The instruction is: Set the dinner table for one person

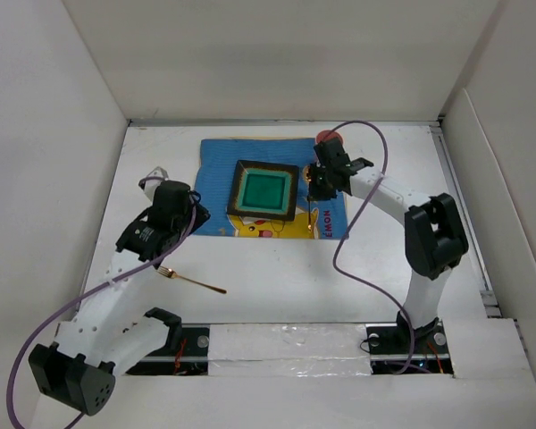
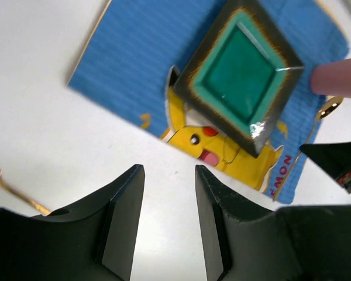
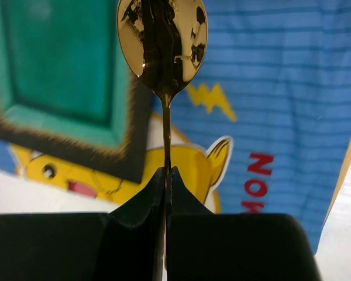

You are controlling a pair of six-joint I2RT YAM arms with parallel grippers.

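My right tool [image 3: 165, 175] is pressed together on the thin handle of a gold spoon [image 3: 162, 41]. The spoon's bowl points away from the tool and hangs just off the right edge of the square plate [image 1: 262, 214], which sits on the blue placemat [image 1: 216, 170]. That pinch is narrow and far from the heavy end, so I'd expect the spoon to swivel or slide between the pads if I tilt or jolt the wrist. I can't judge its height above the mat. If I come down too near the plate, the bowl could catch the rim and shove the plate or land on it, rather than lying flat beside it. A pink cup [image 1: 328, 137] stands just behind that arm, so a backward swing might tip it. My left tool [image 2: 169, 175] is spread with nothing between its jaws, near the placemat's left corner. The fork [image 1: 192, 281] lies flat on the white counter [image 1: 277, 286], which runs under everything with the mat toward its far middle. A piece that flat could skid away or force the pads to scrape the counter.
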